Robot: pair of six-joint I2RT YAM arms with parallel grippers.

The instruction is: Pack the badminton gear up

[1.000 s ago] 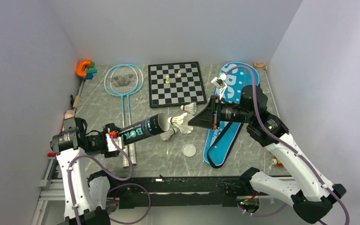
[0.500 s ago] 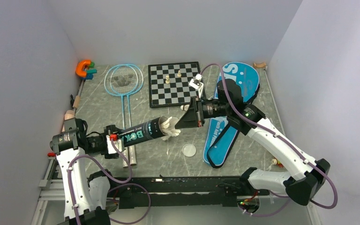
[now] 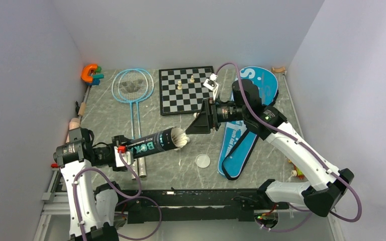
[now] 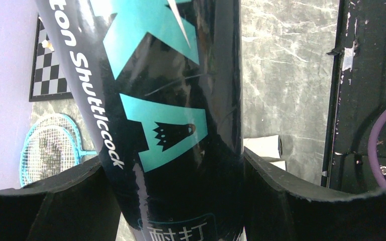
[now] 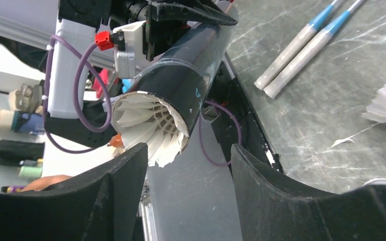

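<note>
While pinching the tube [image 3: 151,143] with left gripper [image 4: 173,201] and spreading right gripper [image 5: 188,150], seats one shuttlecock [image 5: 151,128]; leaves upper-left rackets [image 3: 132,85], bag [image 3: 233,155] unpacked.

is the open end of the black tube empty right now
No, a white shuttlecock sits in the mouth of the black tube, with its feathers poking out past the rim.

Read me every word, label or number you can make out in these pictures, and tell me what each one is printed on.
"ton Shuttlecock": white, start cut off, on the black tube.
"耐打": lower on the same tube, partly cropped.
"BO": big teal letters on that tube from above; further letters unclear.
"S": white, on the blue bag; the rest is hidden.
The tube's small print from above is too small to read.
</note>
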